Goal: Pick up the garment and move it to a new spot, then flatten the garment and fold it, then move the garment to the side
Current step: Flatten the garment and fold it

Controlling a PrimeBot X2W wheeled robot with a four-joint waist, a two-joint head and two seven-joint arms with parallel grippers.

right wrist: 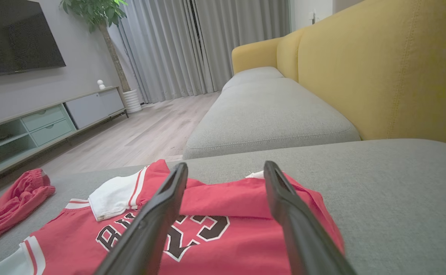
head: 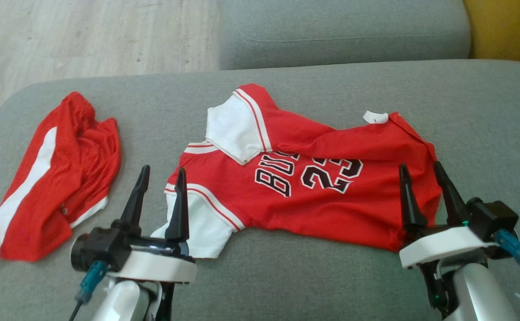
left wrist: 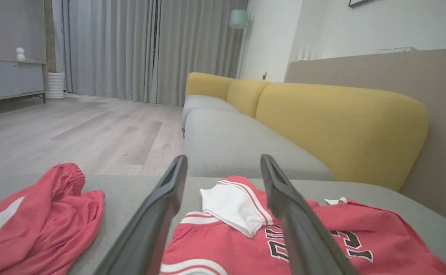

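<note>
The garment (head: 304, 187) is a red jersey with white sleeves and black lettering, lying on the grey sofa cushion (head: 286, 276), its far edge and one sleeve folded over onto the body. It lies below both pairs of fingers in the left wrist view (left wrist: 245, 244) and the right wrist view (right wrist: 223, 236). My left gripper (head: 161, 176) stands open above the near white sleeve, nothing between its fingers. My right gripper (head: 421, 171) stands open over the jersey's right end, holding nothing.
Red shorts (head: 55, 178) with a white stripe lie crumpled at the cushion's left end. A second grey cushion (head: 344, 31) lies beyond, with the yellow backrest (head: 509, 26) at the far right. Wooden floor (head: 86, 35) lies past the left edge.
</note>
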